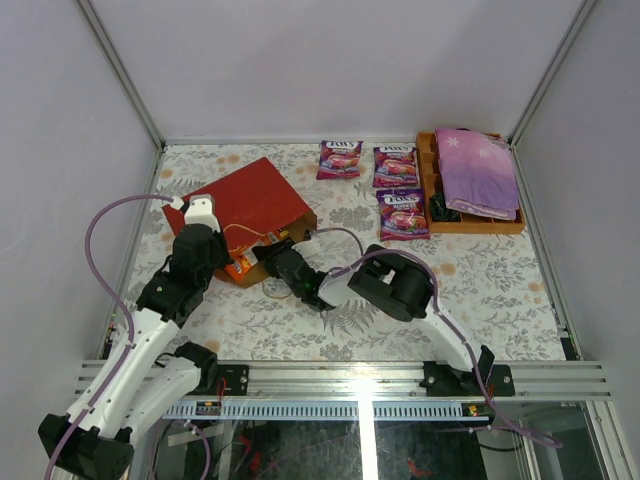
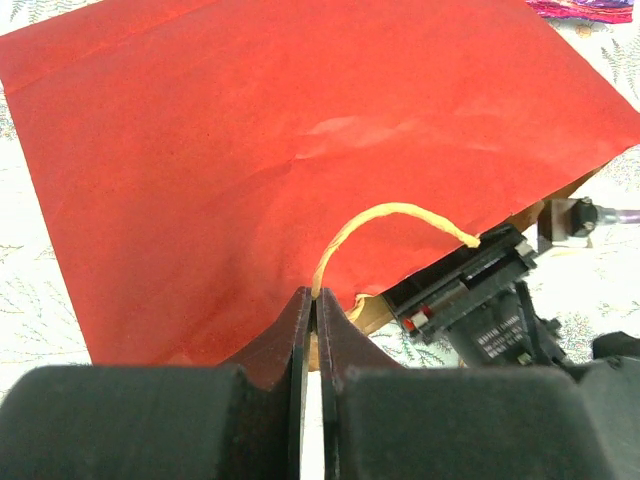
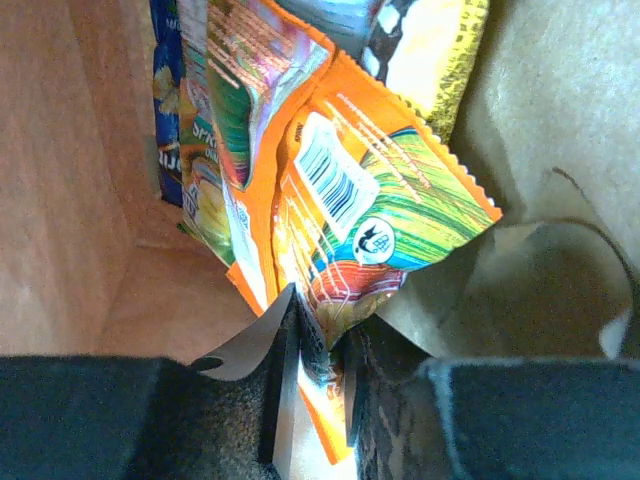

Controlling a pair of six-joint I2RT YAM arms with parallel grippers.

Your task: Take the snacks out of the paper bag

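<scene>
1. Paper bag (image 1: pixel 245 200): red outside, brown kraft inside. It lies flat on the table (image 1: pixel 480 290), left of centre, mouth facing the arms.
2. Cord handle (image 2: pixel 390 212): beige, arches up from the bag's mouth edge.
3. Left pincer (image 2: pixel 313 298): fingers pressed together, clamped on the near end of the cord handle.
4. Right pincer (image 3: pixel 320 345): reaches inside the bag's mouth, clamped on the bottom corner of the orange pouch (image 3: pixel 340 230).
5. Other contents, deeper in the bag: a green-and-orange pouch (image 3: pixel 250 80), a blue bag (image 3: pixel 165 50) against the left wall, and a yellow pack (image 3: pixel 435 50).
6. Purple pouches, three, on the table right of the bag: (image 1: pixel 340 158), (image 1: pixel 395 166), (image 1: pixel 403 213).
7. Wooden tray (image 1: pixel 430 170): far right corner, with a purple cloth (image 1: pixel 478 170) lying on it.
</scene>
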